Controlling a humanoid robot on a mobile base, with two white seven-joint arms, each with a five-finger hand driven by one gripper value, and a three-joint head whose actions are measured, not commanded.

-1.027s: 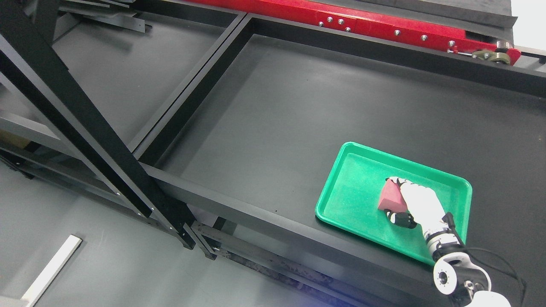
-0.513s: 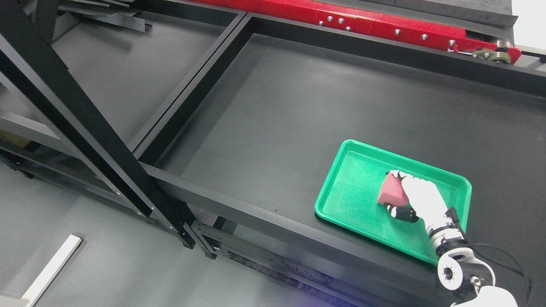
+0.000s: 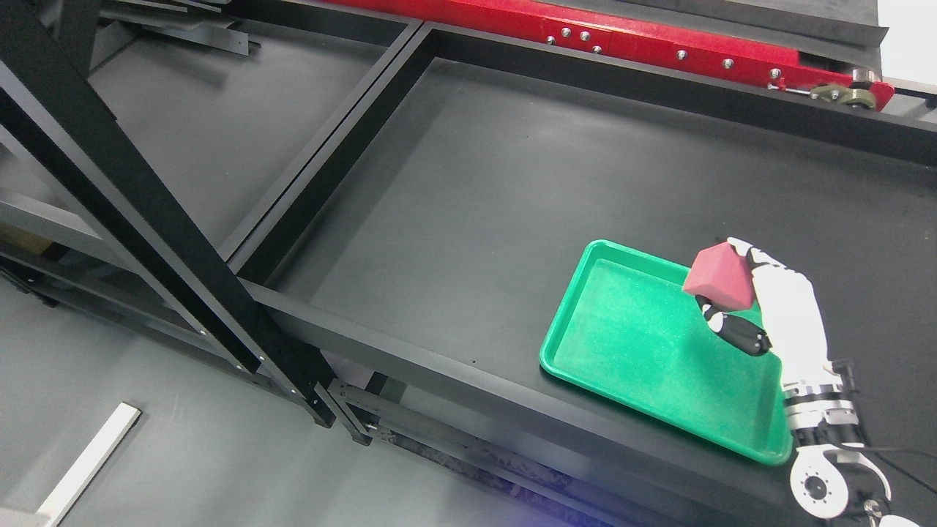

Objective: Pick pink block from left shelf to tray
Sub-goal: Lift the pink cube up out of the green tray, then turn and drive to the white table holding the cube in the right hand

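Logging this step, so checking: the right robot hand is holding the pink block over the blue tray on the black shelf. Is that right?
Not quite: the tray is green, not blue, as the head view shows. The rest stands: the right robot hand holds the pink block over the tray's far right part, and the tray sits on the black shelf.

- Bare black shelf surface (image 3: 512, 190) stretches left of and behind the green tray (image 3: 622, 344).
- The tray's floor is bare.
- A raised black frame rail (image 3: 454, 380) edges the near side.
- A slanting black post (image 3: 139, 197) blocks the left.
- A red beam (image 3: 622, 36) borders the back.
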